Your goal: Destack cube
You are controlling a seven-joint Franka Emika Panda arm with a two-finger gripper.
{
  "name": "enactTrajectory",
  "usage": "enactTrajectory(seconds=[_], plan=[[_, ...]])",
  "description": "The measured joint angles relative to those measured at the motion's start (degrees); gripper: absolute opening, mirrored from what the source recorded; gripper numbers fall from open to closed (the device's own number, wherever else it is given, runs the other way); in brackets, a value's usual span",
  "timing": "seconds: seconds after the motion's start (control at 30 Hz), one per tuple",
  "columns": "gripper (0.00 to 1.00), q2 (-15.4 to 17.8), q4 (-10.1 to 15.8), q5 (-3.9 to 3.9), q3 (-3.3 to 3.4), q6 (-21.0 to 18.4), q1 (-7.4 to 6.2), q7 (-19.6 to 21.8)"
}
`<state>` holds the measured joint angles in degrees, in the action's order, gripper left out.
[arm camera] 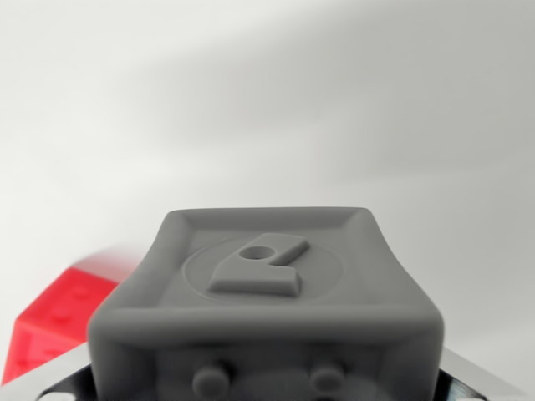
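Note:
A grey cube (266, 284) fills the lower middle of the wrist view, very close to the camera. Its top face has a raised rim and an embossed round emblem, and two studs show on its near side. Parts of my gripper (266, 380) show as silvery edges at the bottom left and bottom right corners, flanking the cube, so it looks shut on the grey cube. A red cube (54, 322) lies blurred at the wrist view's lower left, partly hidden behind the grey cube. The two cubes look apart, the red one lower and farther off.
A plain white surface (276, 100) stretches across the whole upper part of the view, with a soft shadow over its right half.

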<state>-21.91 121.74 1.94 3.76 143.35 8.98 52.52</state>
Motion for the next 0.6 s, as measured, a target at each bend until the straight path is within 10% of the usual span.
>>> enactTrajectory(seconds=[0.6], plan=[[0.00,-3.9,-3.9,0.10,-0.36,0.0,2.89,-7.6]])
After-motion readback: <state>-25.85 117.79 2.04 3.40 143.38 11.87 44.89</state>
